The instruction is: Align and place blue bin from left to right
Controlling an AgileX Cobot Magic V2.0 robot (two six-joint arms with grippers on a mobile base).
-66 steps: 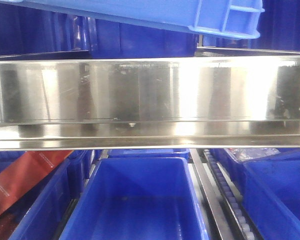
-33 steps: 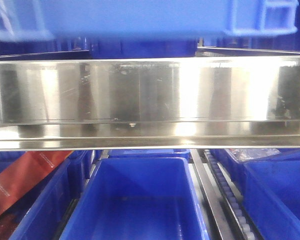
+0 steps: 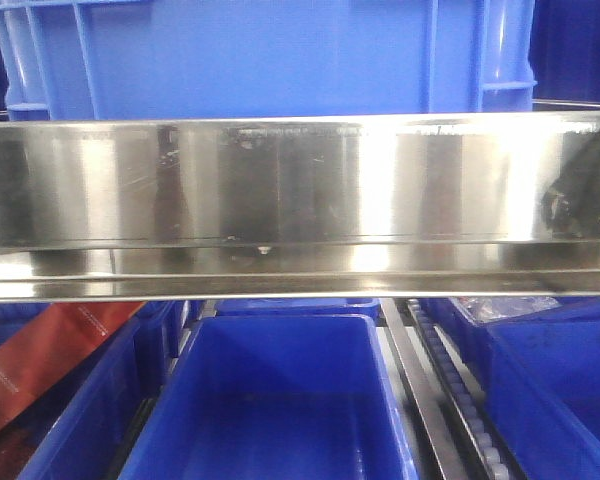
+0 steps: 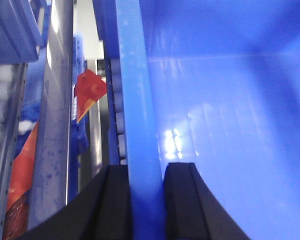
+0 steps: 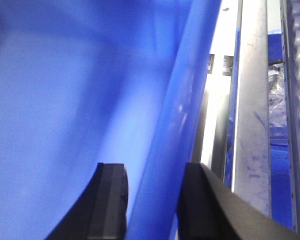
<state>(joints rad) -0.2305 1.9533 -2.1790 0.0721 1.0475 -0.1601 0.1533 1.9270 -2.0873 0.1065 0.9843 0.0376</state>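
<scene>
The blue bin [image 3: 260, 55] stands level behind the steel shelf beam, filling the top of the front view, with its vertical ribs showing near both corners. My left gripper [image 4: 148, 167] is shut on the bin's left wall, one black finger outside and one inside the bin [image 4: 220, 100]. On the other side, my right gripper [image 5: 152, 166] straddles the right wall of the bin [image 5: 65, 100] and grips it the same way. Neither arm shows in the front view.
A shiny steel beam [image 3: 300, 200] crosses the front view below the bin. Under it sit a deeper-blue bin [image 3: 280, 400], another bin [image 3: 560, 390] at the right, a roller track [image 3: 460, 390] and a red package [image 3: 50, 350]. Rollers [image 4: 0, 90] run left of the bin.
The blue bin has come down from the top edge of the front view and levelled out from a tilt. It now shows its full side wall behind the beam.
</scene>
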